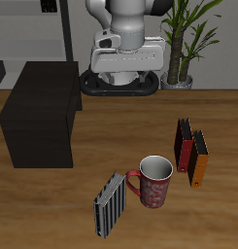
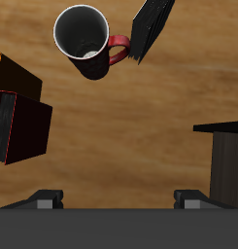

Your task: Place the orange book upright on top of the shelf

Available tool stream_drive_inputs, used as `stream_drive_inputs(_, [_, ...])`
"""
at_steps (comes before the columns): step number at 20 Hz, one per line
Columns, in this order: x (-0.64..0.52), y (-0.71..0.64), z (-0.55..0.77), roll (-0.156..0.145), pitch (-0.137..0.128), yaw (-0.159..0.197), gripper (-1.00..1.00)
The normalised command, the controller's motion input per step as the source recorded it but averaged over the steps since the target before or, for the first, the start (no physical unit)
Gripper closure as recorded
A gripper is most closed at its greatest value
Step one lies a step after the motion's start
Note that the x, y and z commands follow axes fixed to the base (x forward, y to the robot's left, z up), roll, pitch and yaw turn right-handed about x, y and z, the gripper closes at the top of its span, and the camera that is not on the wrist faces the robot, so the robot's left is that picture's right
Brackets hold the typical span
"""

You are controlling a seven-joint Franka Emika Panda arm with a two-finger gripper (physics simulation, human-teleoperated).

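Note:
The orange book [image 1: 199, 161] stands upright on the table, nearer the front edge than the red book [image 1: 184, 144] beside it. In the wrist view the orange book [image 2: 12, 74] shows dark with an orange edge. The shelf [image 1: 38, 115] is a large dark box with a flat, bare top; its corner shows in the wrist view [image 2: 223, 156]. My gripper [image 1: 123, 76] hangs high near the robot's base, far from the books and from the shelf. In the wrist view my gripper [image 2: 119, 200] has its jaws wide apart and holds nothing.
A red-and-white mug [image 1: 154, 181] stands near the front edge, and it also shows in the wrist view [image 2: 86, 41]. A grey striped book [image 1: 111, 204] stands beside it. The red book [image 2: 19, 127] is next to the orange one. A potted plant [image 1: 185, 39] stands behind.

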Motion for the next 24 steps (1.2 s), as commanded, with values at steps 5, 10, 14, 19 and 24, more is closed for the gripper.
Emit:
stream_drive_inputs(5, [0.04,-0.03,-0.08,-0.016,0.013,-0.011,-1.0])
stream_drive_inputs(10, [0.08,-0.01,-0.1,-0.01,0.011,0.008,-1.0])
stream_drive_inputs(14, [0.05,0.15,-0.05,-0.01,-0.005,-0.025,-1.0])
stream_drive_inputs(19, [0.03,0.24,-0.01,-0.012,-0.025,-0.004,-1.0])
stream_drive_inputs(24, [0.12,0.34,0.05,-0.019,-0.034,-0.026,-1.0])
